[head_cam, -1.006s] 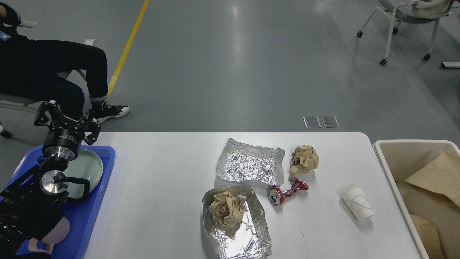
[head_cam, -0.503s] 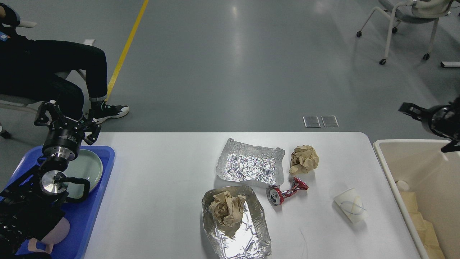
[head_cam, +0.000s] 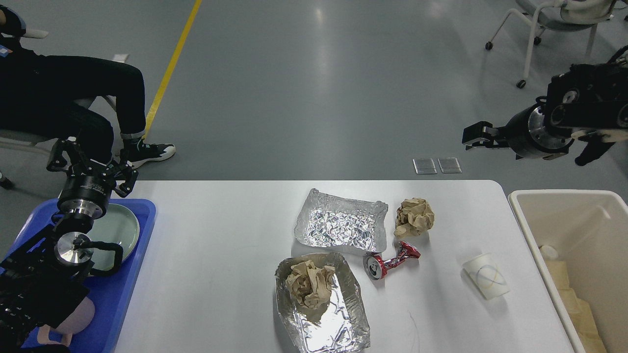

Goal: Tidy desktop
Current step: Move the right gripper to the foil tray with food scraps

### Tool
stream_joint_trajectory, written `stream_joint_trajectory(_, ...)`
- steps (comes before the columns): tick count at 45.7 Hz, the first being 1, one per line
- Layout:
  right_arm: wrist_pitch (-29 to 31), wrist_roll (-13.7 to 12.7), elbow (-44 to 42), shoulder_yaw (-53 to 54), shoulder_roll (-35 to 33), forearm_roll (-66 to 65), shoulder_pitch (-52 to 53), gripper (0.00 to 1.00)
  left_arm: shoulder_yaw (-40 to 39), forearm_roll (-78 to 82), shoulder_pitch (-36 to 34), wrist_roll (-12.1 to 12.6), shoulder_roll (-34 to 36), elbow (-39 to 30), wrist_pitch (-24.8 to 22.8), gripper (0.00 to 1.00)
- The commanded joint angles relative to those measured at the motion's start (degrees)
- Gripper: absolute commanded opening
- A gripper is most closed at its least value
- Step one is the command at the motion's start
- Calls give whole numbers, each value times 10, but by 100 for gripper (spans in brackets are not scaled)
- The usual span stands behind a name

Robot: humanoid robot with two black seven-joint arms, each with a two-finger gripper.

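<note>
The white desktop (head_cam: pixel 221 255) holds two foil trays, one at the middle (head_cam: pixel 338 226) and one at the near edge (head_cam: pixel 338 314) with crumpled brown paper (head_cam: pixel 309 287) in it. A brown paper ball (head_cam: pixel 415 217), a crushed red can (head_cam: pixel 390 261) and a white paper cup (head_cam: pixel 486 282) on its side lie to the right. My left gripper (head_cam: pixel 91 164) is open above the far edge of the blue tray. My right gripper (head_cam: pixel 477 137) hangs high beyond the table's far right corner, seen side-on and dark.
A blue tray (head_cam: pixel 132 264) with a pale green plate (head_cam: pixel 120 230) lies at the left edge under my left arm. A beige bin (head_cam: pixel 525 215) with pale scraps stands at the right. A seated person (head_cam: pixel 73 98) is at the far left and a chair (head_cam: pixel 554 29) at the far right.
My right arm has come into view from the right and swung up and to the left above the bin. The paper cup shifted slightly. My left arm has not moved.
</note>
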Motion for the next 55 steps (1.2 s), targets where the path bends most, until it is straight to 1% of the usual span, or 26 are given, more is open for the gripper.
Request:
stream_joint_trajectory(1,179,0,8,34,-2,0,74,100,0,0,0,0,0,0,0,97)
stream_joint_trajectory(4,254,0,8,66,-7,0,99,100,0,0,0,0,0,0,0,97)
stream_joint_trajectory(6,285,0,8,80,-11,0,110,100,0,0,0,0,0,0,0,96)
stream_joint_trajectory(8,296,0,8,88,-11,0,113,100,0,0,0,0,0,0,0,97)
stream_joint_trajectory(12,292,-3,8,91,0,-1,92,100,0,0,0,0,0,0,0,97)
stream_joint_trajectory(14,287,-4,8,91,22,-1,63,100,0,0,0,0,0,0,0,97)
stream_joint_trajectory(17,275,-4,8,104,47,-2,19,100,0,0,0,0,0,0,0,97)
stream_joint_trajectory(22,260,-5,4,147,59,-9,-55,100,0,0,0,0,0,-1,0,97)
stream_joint_trajectory(31,199,-10,-2,198,108,-10,-197,100,0,0,0,1,0,0,0,97)
stream_joint_trajectory(37,112,-11,-26,204,159,-25,-274,100,0,0,0,0,0,0,0,97)
stream_joint_trajectory(42,51,-11,-73,200,196,-42,-339,100,0,0,0,0,0,0,0,97)
stream_joint_trajectory(48,23,-10,-117,199,228,-66,-392,100,0,0,0,0,0,0,0,97)
stream_joint_trajectory(55,14,-10,-124,203,231,-81,-411,100,0,0,0,0,0,0,0,97)
